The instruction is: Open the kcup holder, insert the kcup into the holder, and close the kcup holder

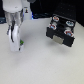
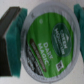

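Closest in, seen through the wrist view: the kcup [image 2: 49,43], its green foil top facing the camera, white lettering and a pale rim readable, filling most of the frame. Pinched on either side between teal-padded fingers [image 2: 15,31], one pad pressed against each edge of the pod, dark finger bodies behind the pads.

In the exterior view, the gripper [image 1: 16,44] pointing down over the pale surface [image 1: 40,65], toward the exterior view's left, clamped on the same small pod, of which only a sliver of green shows at the fingertips. Cannot tell whether the pod touches the surface or hangs just above it. White arm [image 1: 14,12] rising above the gripper to the top edge.

Farther off, toward the exterior view's right and well apart from the gripper: the kcup holder [image 1: 62,31], black and boxy, resting on the surface, pale strip on its front. Other pods [image 1: 54,20] with pale tops seated on its upper face.
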